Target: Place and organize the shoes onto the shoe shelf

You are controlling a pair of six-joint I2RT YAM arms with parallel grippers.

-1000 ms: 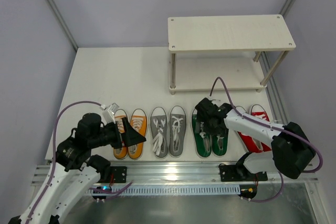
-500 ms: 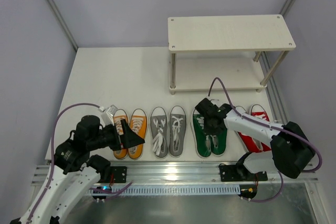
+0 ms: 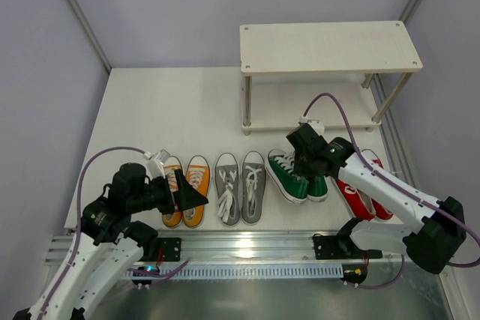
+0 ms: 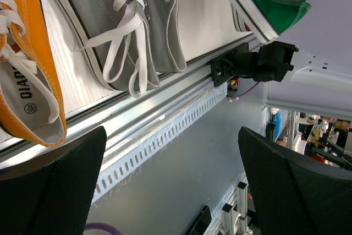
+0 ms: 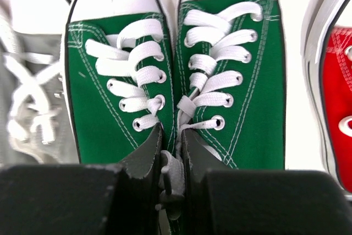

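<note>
A white table (image 3: 172, 110) sits between pale grey walls (image 3: 187, 5). Along its near edge runs a shiny metal rail (image 3: 247, 243) (it glints in the light). Just below the rail lies a white strip (image 3: 255, 269) with many little slots.

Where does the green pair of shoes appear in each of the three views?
Top external: the green pair is right of centre in the near row, tilted, just right of the grey pair.
Left wrist: top right corner, only part of one shoe, its white sole edge showing.
Right wrist: fills the centre, toes toward the top.
Shared landmark: the grey pair beside it, at top centre in the left wrist view and at the left edge in the right wrist view.
</note>
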